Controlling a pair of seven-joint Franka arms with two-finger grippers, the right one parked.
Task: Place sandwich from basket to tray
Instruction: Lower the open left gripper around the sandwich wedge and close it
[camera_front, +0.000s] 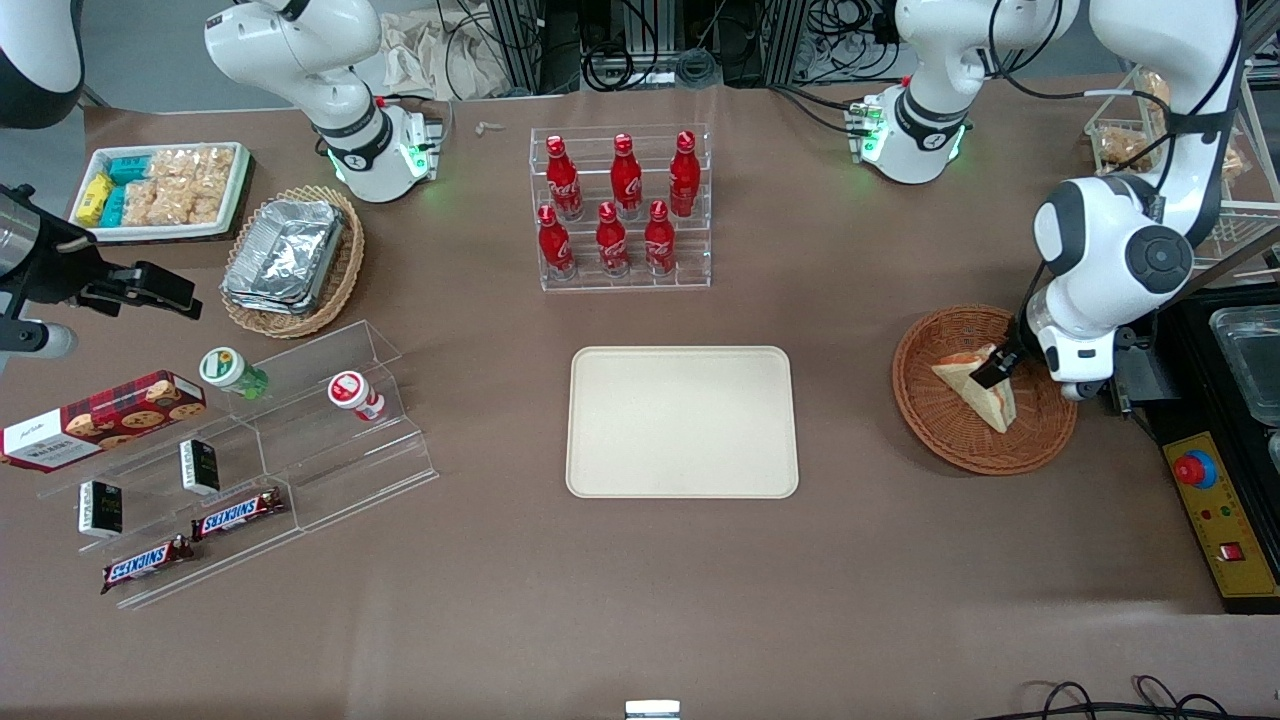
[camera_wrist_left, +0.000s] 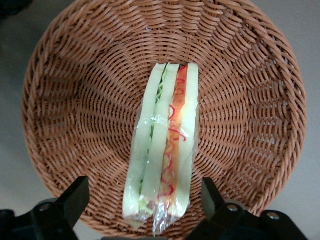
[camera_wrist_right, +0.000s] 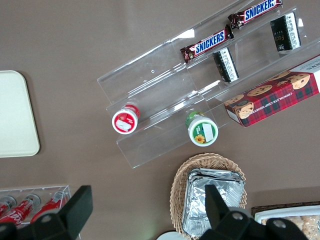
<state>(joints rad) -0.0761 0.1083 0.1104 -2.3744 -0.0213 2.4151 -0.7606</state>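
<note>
1. Fingers (camera_wrist_left: 75, 197) of the left gripper (camera_wrist_left: 145, 200) stood wide apart when I checked, one on each side of the sandwich's near end, with neither pad touching it.
2. I saw the brown table (camera_front: 640, 600) carrying everything, with the cream tray (camera_front: 683, 421) flat near its middle and bare.
3. I found the clear bottle rack (camera_front: 620, 208) farther from the front camera than the tray, holding red cola bottles (camera_front: 625, 175) in two rows.
4. I noted the round reddish-brown wicker basket (camera_front: 960, 440) beside the tray, toward the working arm's end of the table, well apart from the tray.
5. I read the gripper (camera_front: 1000, 365) as hanging low over that basket (camera_wrist_left: 60, 100), with the white arm rising above it.
6. I saw the wrapped sandwich (camera_front: 978, 388) lying inside the basket on its woven floor, a pale wedge.
7. On the wrist camera, I saw the sandwich (camera_wrist_left: 165, 150) with its cut edge up, green filling in one seam and red-orange in the next, under clear film.
</note>
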